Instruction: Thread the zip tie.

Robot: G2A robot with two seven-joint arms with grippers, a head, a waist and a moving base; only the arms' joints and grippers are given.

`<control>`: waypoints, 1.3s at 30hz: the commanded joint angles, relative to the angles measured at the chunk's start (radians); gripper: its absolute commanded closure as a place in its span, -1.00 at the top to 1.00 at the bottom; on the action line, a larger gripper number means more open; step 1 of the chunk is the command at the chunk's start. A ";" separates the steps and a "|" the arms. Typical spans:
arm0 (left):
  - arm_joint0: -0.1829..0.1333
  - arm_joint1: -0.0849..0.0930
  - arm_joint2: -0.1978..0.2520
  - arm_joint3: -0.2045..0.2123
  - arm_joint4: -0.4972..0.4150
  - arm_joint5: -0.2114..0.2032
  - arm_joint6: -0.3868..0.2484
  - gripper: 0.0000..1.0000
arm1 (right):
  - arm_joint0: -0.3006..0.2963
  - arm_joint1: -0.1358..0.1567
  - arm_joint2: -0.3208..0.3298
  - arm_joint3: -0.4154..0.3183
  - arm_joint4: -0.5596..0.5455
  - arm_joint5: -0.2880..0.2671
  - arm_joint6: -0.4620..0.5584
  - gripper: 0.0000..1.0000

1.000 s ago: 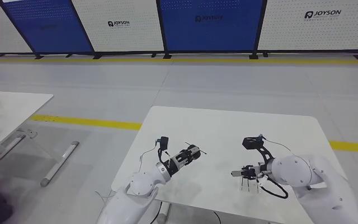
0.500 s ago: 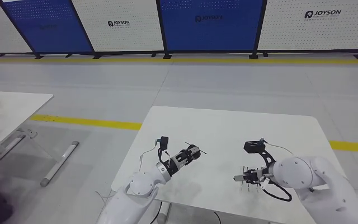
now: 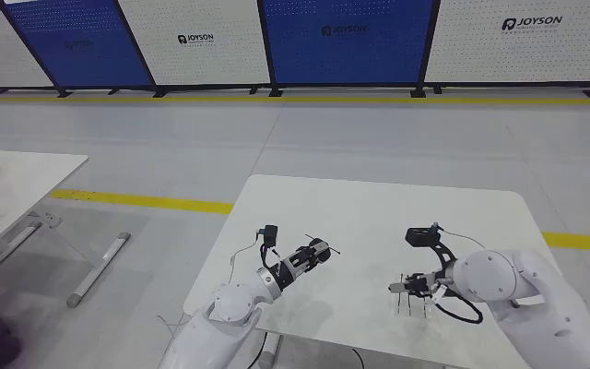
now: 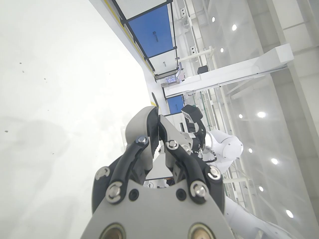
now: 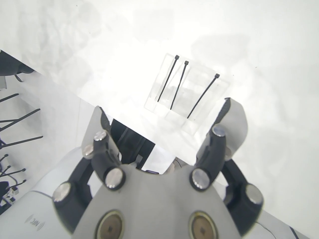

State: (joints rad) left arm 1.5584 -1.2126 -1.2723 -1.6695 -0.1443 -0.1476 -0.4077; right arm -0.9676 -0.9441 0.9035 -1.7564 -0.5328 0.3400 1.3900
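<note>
Surface: a white rectangular table with rounded corners [image 3: 369, 198], matte, with a few dark specks showing in the left wrist view. It stands on a pale grey floor. A yellow floor stripe [image 3: 138, 200] runs off toward 9 o'clock. Blue and white perforated panels [image 3: 350, 41] line the 12 o'clock side. A second white table [image 3: 32, 171] sits well apart at 9 o'clock.

Left gripper [image 3: 318, 249] [image 4: 158, 118]: over the table's 8 o'clock area. It has grey metal fingers with black pads on black linkages. It is clenched on the held black zip tie [image 3: 332, 250] [image 4: 154, 99], a thin, flat plastic strip. A short length of the strip pokes out past the fingertips, aimed roughly at 3 o'clock in the top view.

Right gripper [image 3: 401, 287] [image 5: 164, 111]: near the table's 5 o'clock edge, released, with its fingers spread wide.

Clear plastic sheet [image 3: 417, 312] [image 5: 197, 80]: flat on the table close to that edge, just toward 6 o'clock of the right gripper. It is glossy and see-through.

Three loose black zip ties [image 3: 410, 304] [image 5: 179, 85] lie on the sheet. Each is straight and thread-thin, with a small square head. Two lie just beside each other and the third lies apart; none touch. The heads point inward over the table and the tails point toward its edge.
</note>
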 commanded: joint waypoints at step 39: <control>0.000 0.000 0.000 0.000 0.000 0.000 0.000 -1.00 | 0.067 -0.051 -0.089 0.182 -0.007 0.000 0.000 -0.64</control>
State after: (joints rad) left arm 1.5584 -1.2126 -1.2723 -1.6695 -0.1443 -0.1476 -0.4077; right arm -0.9001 -0.9955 0.8150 -1.5748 -0.5394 0.3400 1.3900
